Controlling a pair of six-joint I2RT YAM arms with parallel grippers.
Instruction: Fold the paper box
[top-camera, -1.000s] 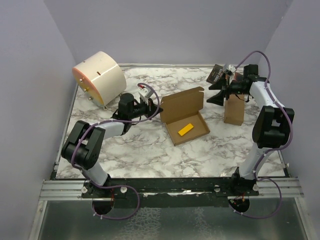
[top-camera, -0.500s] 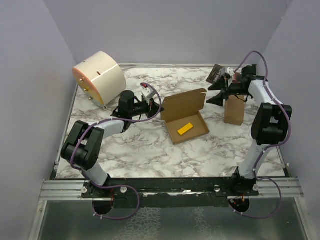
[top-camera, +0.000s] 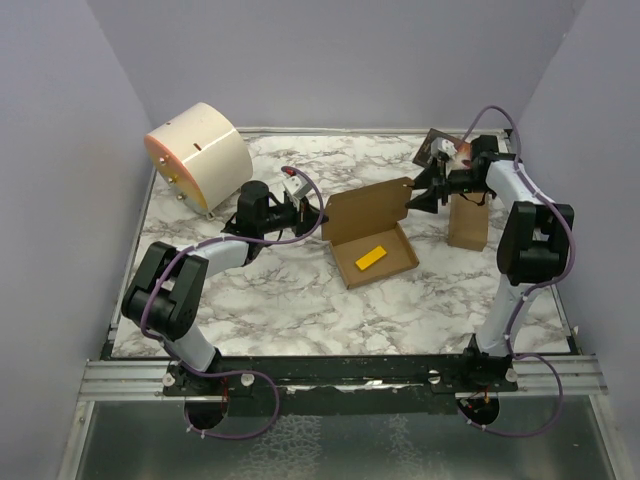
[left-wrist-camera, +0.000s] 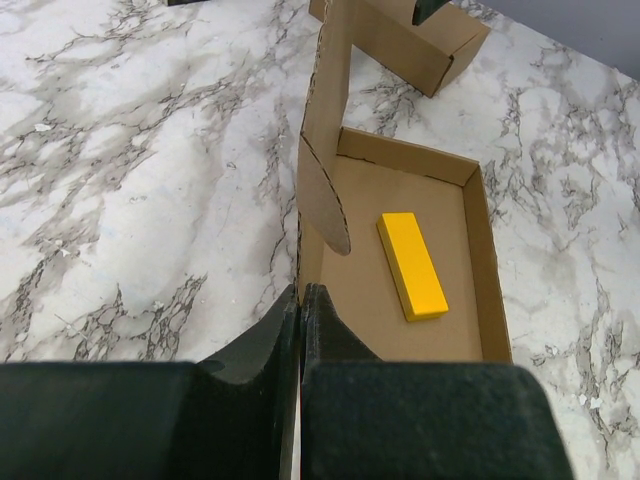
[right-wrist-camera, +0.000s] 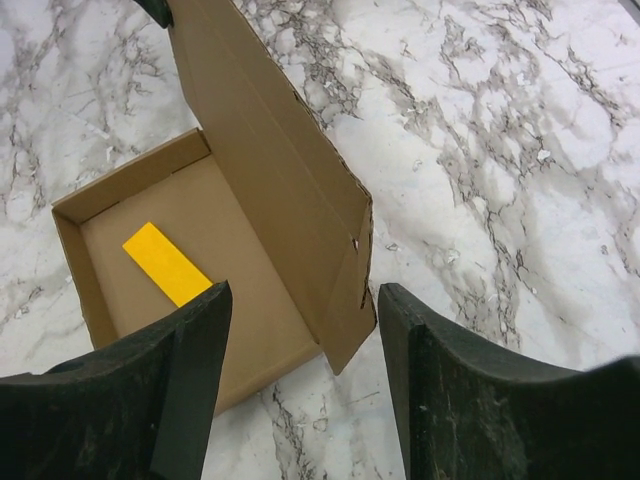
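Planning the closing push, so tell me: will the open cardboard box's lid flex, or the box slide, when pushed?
The paper box looks thin, so its raised lid probably hinges easily. Sliding seems unlikely: the left gripper pinches its edge.

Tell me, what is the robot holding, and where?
The left end effector pinches the paper box at its raised lid's side edge. The right end effector holds nothing.
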